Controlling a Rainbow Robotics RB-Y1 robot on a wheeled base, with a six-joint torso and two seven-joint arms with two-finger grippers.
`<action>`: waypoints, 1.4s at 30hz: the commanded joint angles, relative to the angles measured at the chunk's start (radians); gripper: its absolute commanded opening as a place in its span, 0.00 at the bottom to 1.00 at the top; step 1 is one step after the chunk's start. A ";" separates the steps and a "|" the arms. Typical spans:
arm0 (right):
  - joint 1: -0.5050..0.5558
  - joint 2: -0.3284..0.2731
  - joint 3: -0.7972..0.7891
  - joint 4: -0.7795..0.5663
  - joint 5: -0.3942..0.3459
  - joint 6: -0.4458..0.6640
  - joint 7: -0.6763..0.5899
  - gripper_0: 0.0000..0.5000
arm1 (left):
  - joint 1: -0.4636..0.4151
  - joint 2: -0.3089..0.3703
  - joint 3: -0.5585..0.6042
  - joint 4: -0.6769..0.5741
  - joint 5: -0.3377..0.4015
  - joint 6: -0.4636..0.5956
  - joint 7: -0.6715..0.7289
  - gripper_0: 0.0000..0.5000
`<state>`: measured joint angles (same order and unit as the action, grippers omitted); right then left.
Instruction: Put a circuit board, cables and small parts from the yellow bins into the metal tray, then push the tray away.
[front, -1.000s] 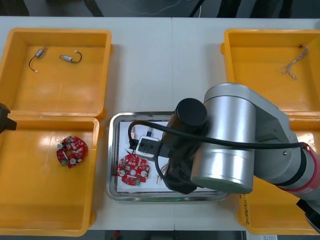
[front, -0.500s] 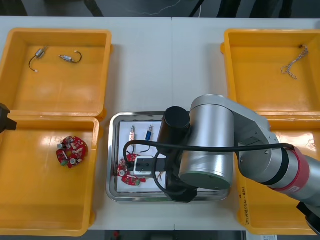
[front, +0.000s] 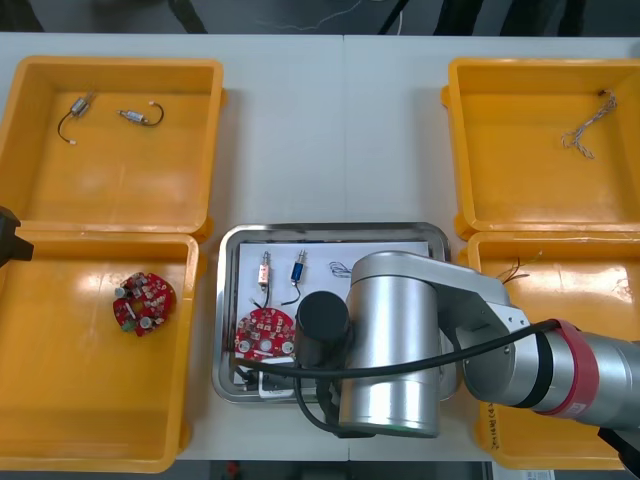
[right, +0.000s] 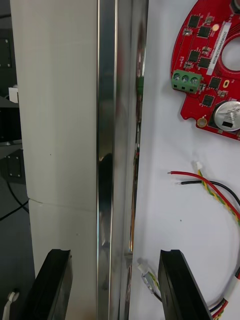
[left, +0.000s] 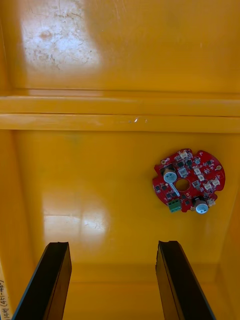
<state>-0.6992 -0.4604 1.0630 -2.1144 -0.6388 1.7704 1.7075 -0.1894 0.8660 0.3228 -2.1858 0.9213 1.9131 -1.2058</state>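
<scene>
fingers apart, right gripper straddles metal tray's long near rim; left gripper, likewise, over yellow bin.

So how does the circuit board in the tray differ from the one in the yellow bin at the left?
The tray board lies on the metal tray's white inside; the bin board lies on a yellow bin floor. The tray board has cables beside it; the bin board lies alone. Both are round and red.

Count: 4 yellow bins, 1 metal tray, 2 red circuit boards, 4 small metal parts (2 binned, 2 in tray). Cables: at least 3, full count unclear.
</scene>
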 joint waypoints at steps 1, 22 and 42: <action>-0.029 0.031 0.060 -0.004 0.039 -0.009 -0.022 1.00 | 0.018 0.047 0.033 -0.028 0.004 0.007 -0.032 1.00; 0.056 0.083 0.117 0.047 0.214 -0.016 -0.042 1.00 | 0.018 0.047 0.033 -0.028 0.004 0.007 -0.032 1.00; 0.127 0.083 0.149 0.047 0.318 -0.039 -0.055 1.00 | 0.018 0.047 0.033 -0.028 0.004 0.007 -0.032 1.00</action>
<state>-0.6007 -0.3996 1.1889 -2.0577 -0.3471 1.7463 1.6832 -0.1894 0.8660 0.3228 -2.1862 0.9213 1.9131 -1.2058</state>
